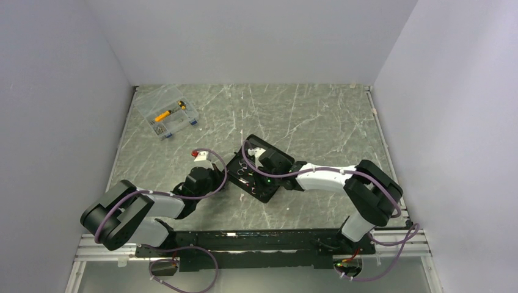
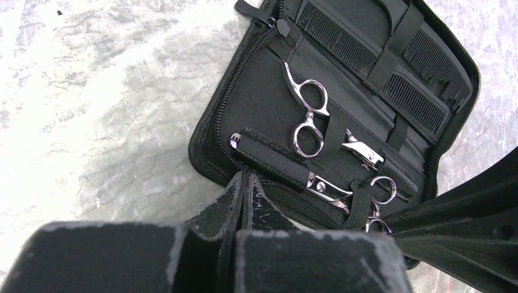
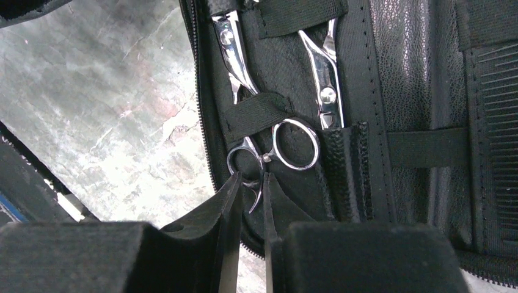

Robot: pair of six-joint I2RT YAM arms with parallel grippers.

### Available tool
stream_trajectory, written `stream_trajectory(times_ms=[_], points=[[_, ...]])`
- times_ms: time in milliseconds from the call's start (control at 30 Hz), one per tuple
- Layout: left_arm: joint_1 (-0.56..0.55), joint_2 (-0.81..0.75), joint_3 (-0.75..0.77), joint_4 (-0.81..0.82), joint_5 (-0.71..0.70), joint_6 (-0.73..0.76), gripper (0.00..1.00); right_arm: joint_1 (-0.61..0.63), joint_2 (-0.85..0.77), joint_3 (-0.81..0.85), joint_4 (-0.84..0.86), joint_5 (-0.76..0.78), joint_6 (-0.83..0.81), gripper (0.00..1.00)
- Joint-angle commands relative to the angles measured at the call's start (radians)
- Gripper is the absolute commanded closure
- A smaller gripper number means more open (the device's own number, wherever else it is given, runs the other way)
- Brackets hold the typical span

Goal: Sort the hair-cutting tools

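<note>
The black zip case (image 1: pixel 267 190) lies open on the table. Inside it, two silver scissors (image 2: pixel 308 116) (image 2: pixel 333 190) sit under elastic straps, and a black comb (image 2: pixel 379 61) is strapped on the other half. My left gripper (image 2: pixel 247 178) is shut, its tips against the case's near zip edge (image 2: pixel 207 152). My right gripper (image 3: pixel 249 183) is closed on the ring handle and finger rest of the left scissors (image 3: pixel 244 85), which are still under their strap. The second scissors (image 3: pixel 327 79) lie beside them, tips in a pocket. The comb's teeth (image 3: pixel 498 122) show at the right.
A clear plastic box (image 1: pixel 167 113) with yellow and small parts stands at the back left. The marbled tabletop (image 1: pixel 317 116) has walls on three sides. Both arms meet over the case (image 1: pixel 264 148) in the middle.
</note>
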Motion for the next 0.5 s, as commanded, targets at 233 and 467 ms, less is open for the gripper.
stream_trajectory(times_ms=[233, 467], points=[[-0.025, 0.033, -0.014, -0.066, 0.083, 0.023, 1.0, -0.015, 0.103, 0.042, 0.079, 0.171, -0.05, 0.89], [-0.027, 0.019, -0.012, -0.08, 0.074, 0.027, 1.0, -0.015, 0.08, 0.048, 0.059, 0.151, -0.05, 0.79]])
